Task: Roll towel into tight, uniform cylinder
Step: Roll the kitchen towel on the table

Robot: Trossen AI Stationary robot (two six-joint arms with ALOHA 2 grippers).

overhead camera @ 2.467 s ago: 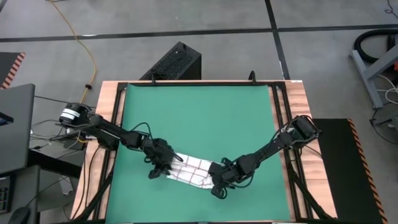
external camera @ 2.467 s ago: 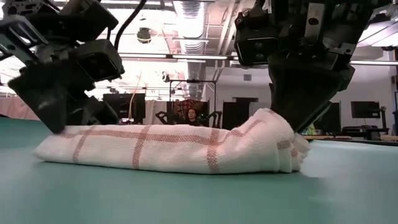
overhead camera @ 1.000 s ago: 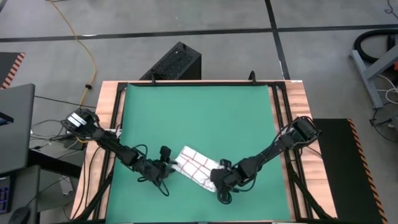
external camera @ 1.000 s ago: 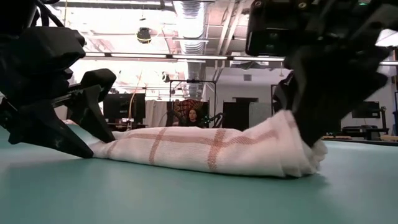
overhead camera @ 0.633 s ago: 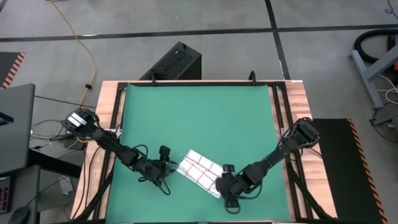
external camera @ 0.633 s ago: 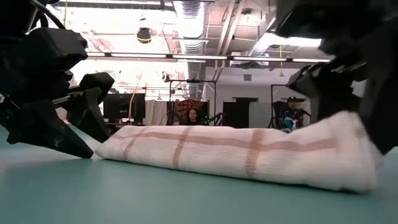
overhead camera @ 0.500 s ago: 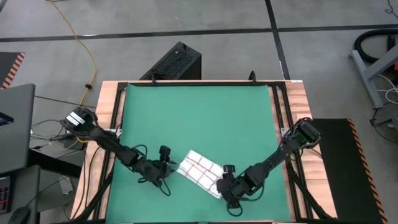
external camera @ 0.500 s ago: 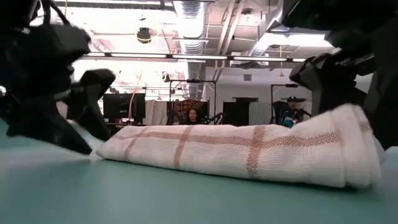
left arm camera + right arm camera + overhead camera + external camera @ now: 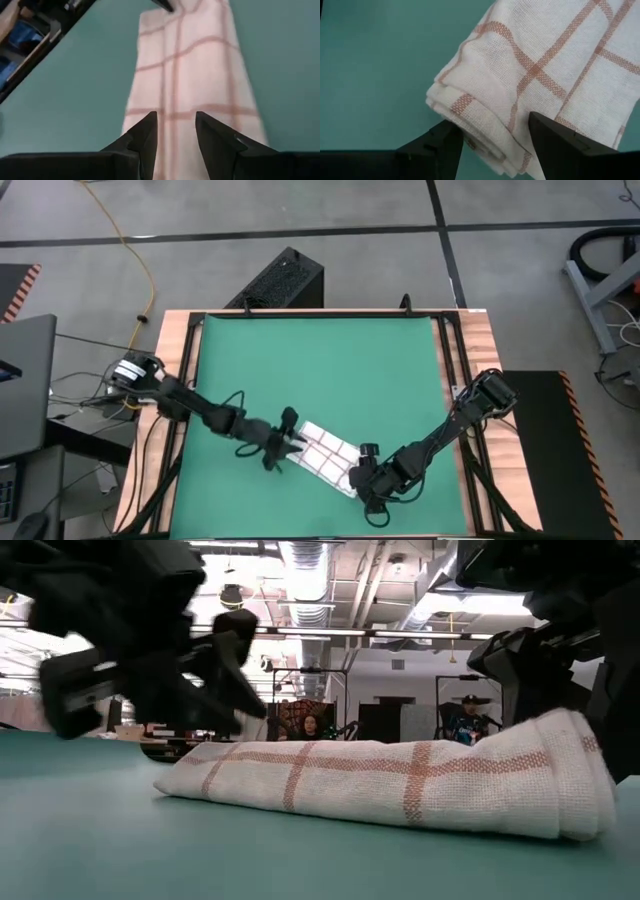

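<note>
The white towel with thin red checks (image 9: 326, 455) lies as a loose flattened roll on the green mat (image 9: 320, 360), slanting from near the middle toward the near right. It also shows in the low view (image 9: 400, 775). My left gripper (image 9: 292, 445) is open just above the roll's left end (image 9: 185, 75), its fingers (image 9: 150, 131) pointing along the roll. My right gripper (image 9: 366, 478) is open at the roll's right end (image 9: 470, 100), one finger on either side of that layered end. My right gripper's open fingers (image 9: 555, 137) stand on either side of the towel's folded right end (image 9: 485, 130), coming steeply down from the near right. I cannot tell whether they touch it. The towel lies on the mat. My left gripper shows no touch.
The wooden table frame (image 9: 175, 380) rims the mat. A black box (image 9: 285, 280) stands beyond the far edge and a laptop (image 9: 20, 380) at the left. People sit in the room behind (image 9: 310, 726). Open mat lies toward the far edge.
My left gripper has gone toward the table's right, from beside the towel's left end to over it. My right gripper has gone toward the near edge, and the towel's right end has slid with it while the left end has stayed.
</note>
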